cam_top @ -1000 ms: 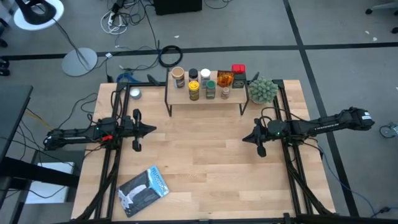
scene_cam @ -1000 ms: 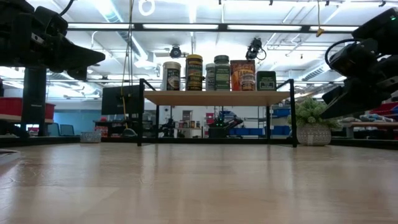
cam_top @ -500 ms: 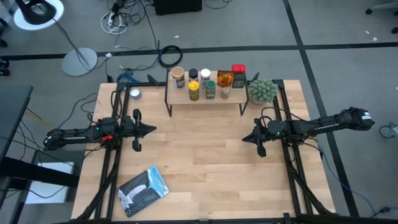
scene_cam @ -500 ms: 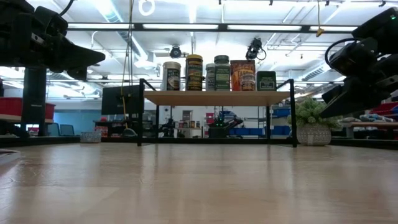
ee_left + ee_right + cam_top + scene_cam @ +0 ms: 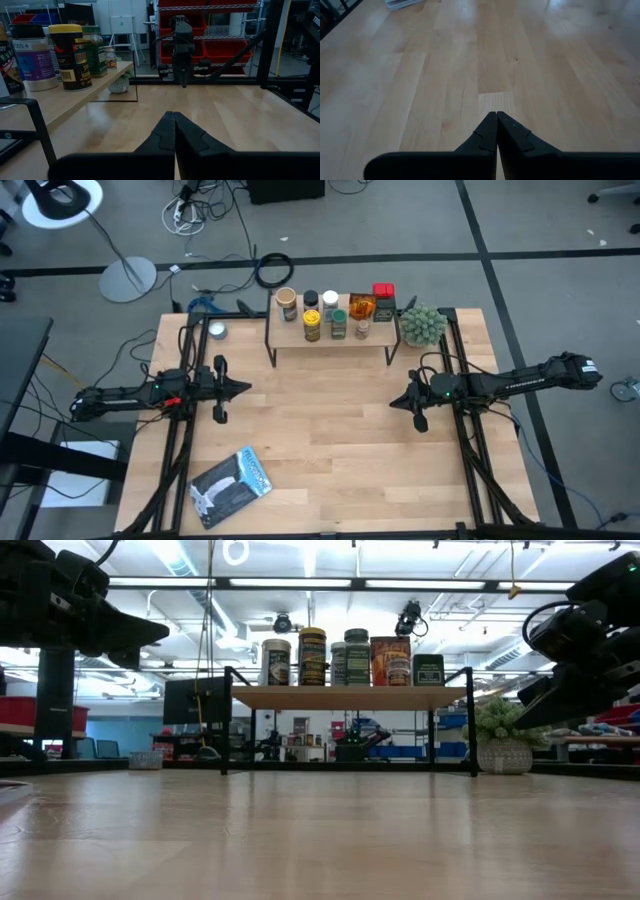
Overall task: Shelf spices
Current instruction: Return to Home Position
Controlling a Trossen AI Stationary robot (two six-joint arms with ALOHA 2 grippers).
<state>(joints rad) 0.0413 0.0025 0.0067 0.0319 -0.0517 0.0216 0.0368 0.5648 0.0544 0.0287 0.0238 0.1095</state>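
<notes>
Several spices stand upright on the shelf, a light wood board on black legs at the table's far middle; the low view shows the spices in a row on the shelf. My left gripper hovers shut and level over the table's left side, and appears shut in its wrist view. My right gripper hovers shut over the right side, tipped down toward the tabletop. Neither holds anything.
A fuzzy green plant in a pot stands right of the shelf. A flat silver-blue pouch lies near the front left. A small round tin sits at the far left. Bare wood lies between the arms.
</notes>
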